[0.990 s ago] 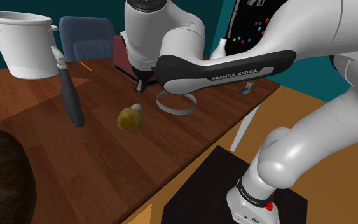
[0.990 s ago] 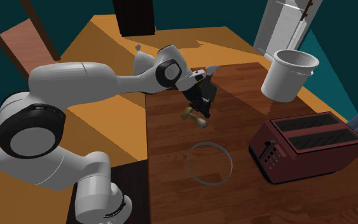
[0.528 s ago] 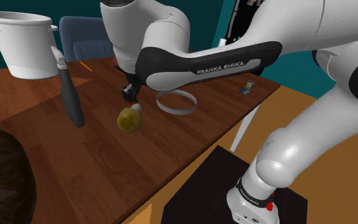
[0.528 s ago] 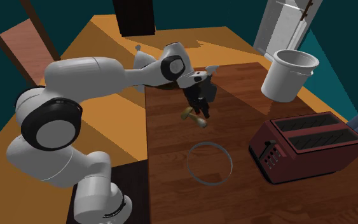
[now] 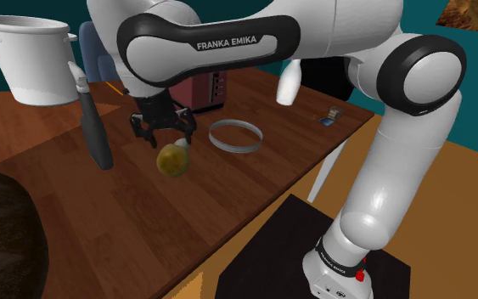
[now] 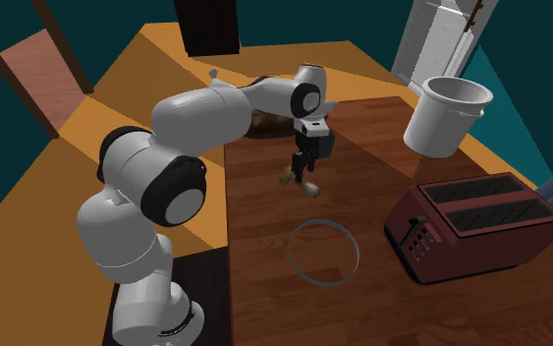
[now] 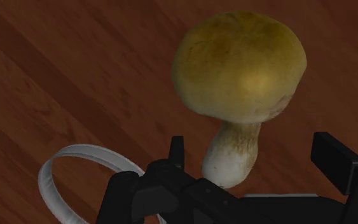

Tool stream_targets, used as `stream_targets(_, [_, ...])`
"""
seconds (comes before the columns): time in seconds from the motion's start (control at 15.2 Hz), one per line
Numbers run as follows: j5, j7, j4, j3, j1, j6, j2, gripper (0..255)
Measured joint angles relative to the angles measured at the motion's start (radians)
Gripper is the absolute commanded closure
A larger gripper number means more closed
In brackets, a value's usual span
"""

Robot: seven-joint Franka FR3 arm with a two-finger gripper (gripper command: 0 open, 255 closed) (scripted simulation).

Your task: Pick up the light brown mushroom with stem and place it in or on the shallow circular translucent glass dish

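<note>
Zero of the task's steps are complete, judging by how things lie: no grasp, no lift, no placement.

Mushroom [image 5: 173, 159]: yellow-brown cap, pale stem. It lies on its side on the brown wooden table [image 5: 101, 221]. It is not in the dish.

Claw [image 7: 254, 162]: released, fingers spread wide. In the wrist view the stem sits between the two fingers, nearer one than the other. Table surface shows between the stem and each finger, so I see no contact. In the shoulder view the claw hangs just above the mushroom's stem end, pointing down at the table.

Dish [image 5: 228, 144]: a shallow pale ring with nothing inside it. It stands on the same table, near the mushroom and toward the shoulder view's right. A red toaster [image 6: 475, 224] stands beyond it.

Judgement on progress: the approach looks nearly finished, and the stem is bracketed well enough to try a grip.

Left to do:
- descend the last bit
- clench on the stem
- lift clear of the table
- carry the mushroom across to the dish
- release it inside the rim

Concerns:
- The stem is narrow, rounded and off-centre between the fingers, so the nearer finger would likely touch first and may push or roll the mushroom.
- The cap is the bulkier end and may swing down once lifted.
- The dish rim is low, so placement should be forgiving.
</note>
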Motion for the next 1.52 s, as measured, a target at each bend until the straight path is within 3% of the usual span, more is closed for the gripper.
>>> stream_targets(0.4, [0.013, 0.025, -0.084, -0.009, -0.013, 0.075, -0.01, 0])
stream_targets(0.79, [0.014, 0.025, -0.094, -0.009, -0.014, 0.084, -0.012, 0])
stream_targets(0.86, [0.014, 0.025, -0.094, -0.009, -0.014, 0.084, -0.012, 255])
stream_targets(1.52, [0.014, 0.025, -0.094, -0.009, -0.014, 0.084, -0.013, 255])
